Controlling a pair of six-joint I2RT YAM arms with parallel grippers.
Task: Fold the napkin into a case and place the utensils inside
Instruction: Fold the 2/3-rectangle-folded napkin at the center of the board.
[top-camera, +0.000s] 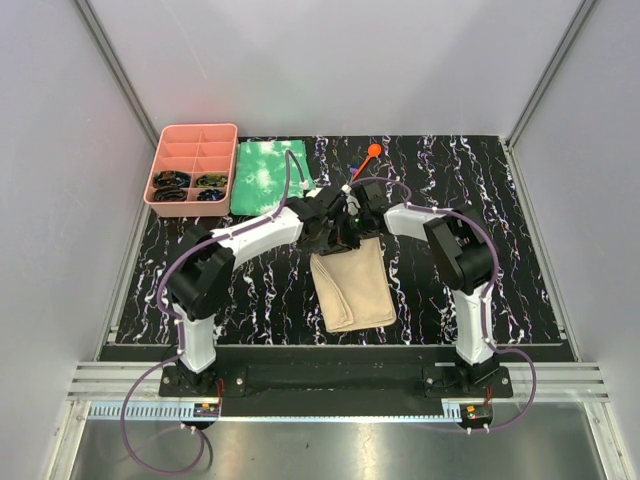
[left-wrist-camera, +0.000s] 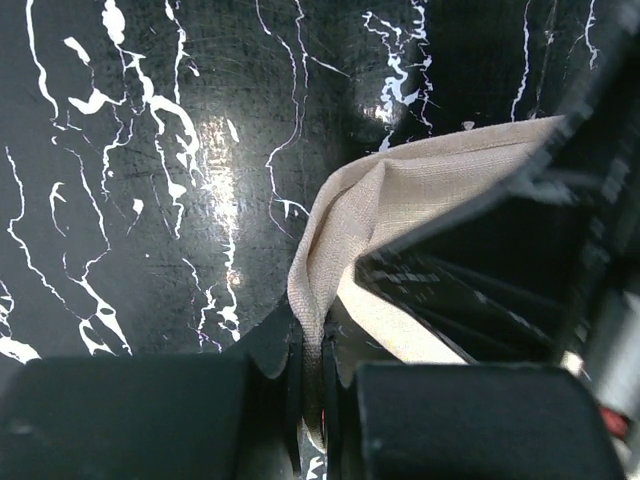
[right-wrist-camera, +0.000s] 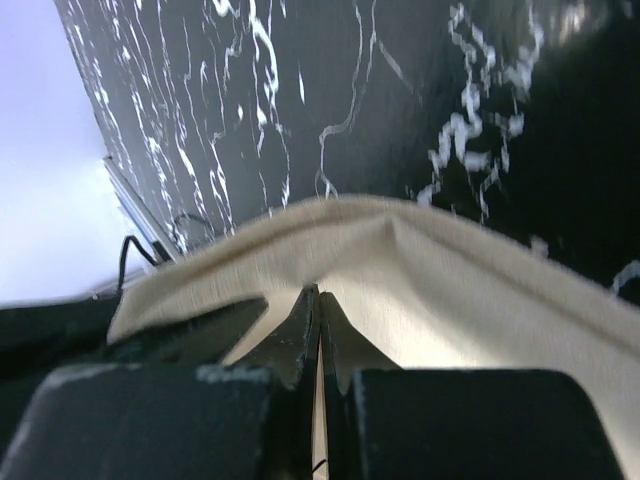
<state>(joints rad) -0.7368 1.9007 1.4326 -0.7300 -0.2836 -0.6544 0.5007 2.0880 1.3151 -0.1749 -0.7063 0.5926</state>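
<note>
The folded napkin (top-camera: 352, 288) is laid mid-desk (top-camera: 250, 290), its long axis pointed away from the bases. Its far edge is pinched by the left tool (left-wrist-camera: 315, 385), with the right tool (right-wrist-camera: 320, 340) shut empty on top of the napkin, both equally near.

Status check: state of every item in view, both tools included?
napkin: folded, far edge pinched up, rest flat on the table.
left tool: shut on the napkin's edge.
right tool: shut empty on top of the napkin, just inside the edge.
orange spoon: lying on the table's far side, outside the napkin.
green cloth: folded, flat beside the tray.
tray: near compartments hold dark items, far ones look empty.
</note>
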